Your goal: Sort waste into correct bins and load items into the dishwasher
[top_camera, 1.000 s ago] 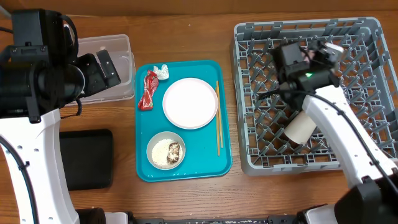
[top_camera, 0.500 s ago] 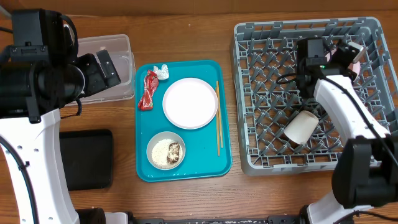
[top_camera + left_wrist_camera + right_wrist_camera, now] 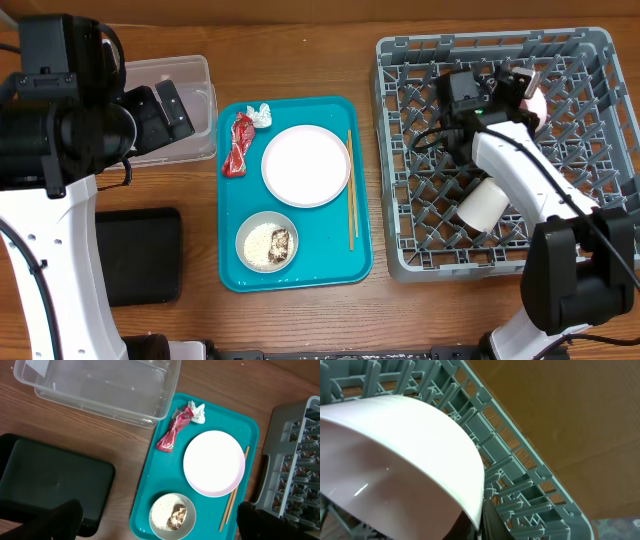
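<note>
Overhead: right claw [image 3: 520, 86] pinches pink cup [image 3: 537, 104] over dish rack [image 3: 400, 262]; chopsticks [image 3: 351, 190] lie lengthwise on teal tray [image 3: 320, 268].

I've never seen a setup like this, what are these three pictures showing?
Two robot arms at a table. One looks down from above; the others come from a camera on each wrist. A teal tray holds a plate, a bowl of rice, chopsticks, a red wrapper and a tissue. Beside it: a clear tub, a black tray, and a grey dish rack with a white cup lying inside. The left gripper is open, empty; the right gripper seems to pinch a pinkish cup.
</note>
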Robot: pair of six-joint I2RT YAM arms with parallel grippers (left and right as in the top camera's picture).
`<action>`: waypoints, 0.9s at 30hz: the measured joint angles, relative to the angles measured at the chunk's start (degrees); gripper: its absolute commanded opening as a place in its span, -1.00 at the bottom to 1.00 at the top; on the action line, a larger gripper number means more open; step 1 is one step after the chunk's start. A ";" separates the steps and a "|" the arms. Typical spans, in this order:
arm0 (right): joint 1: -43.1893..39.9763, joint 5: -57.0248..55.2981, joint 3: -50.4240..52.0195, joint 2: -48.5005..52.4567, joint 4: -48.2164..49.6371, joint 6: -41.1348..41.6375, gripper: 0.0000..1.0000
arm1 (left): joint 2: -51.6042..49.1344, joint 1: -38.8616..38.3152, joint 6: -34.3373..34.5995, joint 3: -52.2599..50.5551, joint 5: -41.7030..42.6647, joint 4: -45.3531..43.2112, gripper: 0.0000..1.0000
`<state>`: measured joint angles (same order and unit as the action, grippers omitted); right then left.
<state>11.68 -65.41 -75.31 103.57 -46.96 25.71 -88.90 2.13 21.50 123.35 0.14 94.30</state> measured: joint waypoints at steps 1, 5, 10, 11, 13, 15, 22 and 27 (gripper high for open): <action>0.15 0.00 0.00 0.00 -0.20 -0.09 -0.92 | 0.00 0.00 0.00 0.00 0.00 0.00 1.00; 1.51 -0.39 0.00 0.00 -1.16 -0.31 -0.89 | 0.00 0.00 0.00 0.00 0.00 0.00 1.00; 7.34 1.16 0.00 0.04 -4.61 -0.50 -0.88 | 0.00 0.00 0.00 0.00 0.00 -0.02 1.00; 9.03 1.55 0.00 0.04 -4.81 -0.46 -0.88 | 0.00 0.00 0.00 0.00 0.00 0.00 1.00; 11.58 2.08 0.00 0.04 -5.42 -0.55 -0.85 | 0.00 0.00 0.00 0.00 0.00 0.00 1.00; 13.84 2.43 -0.02 0.04 -6.40 -0.55 -0.61 | 0.00 0.00 0.00 0.00 0.00 0.00 1.00; 22.23 4.37 -4.72 0.11 -8.31 -0.57 0.16 | 0.00 0.00 0.00 0.00 0.00 0.00 1.00; 25.46 10.54 -10.47 0.00 -9.27 -1.01 0.16 | 0.00 0.00 0.00 0.00 0.00 0.00 1.00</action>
<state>37.15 -54.87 -85.78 103.57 -56.23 24.71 -88.90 2.13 21.50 123.35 0.14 94.30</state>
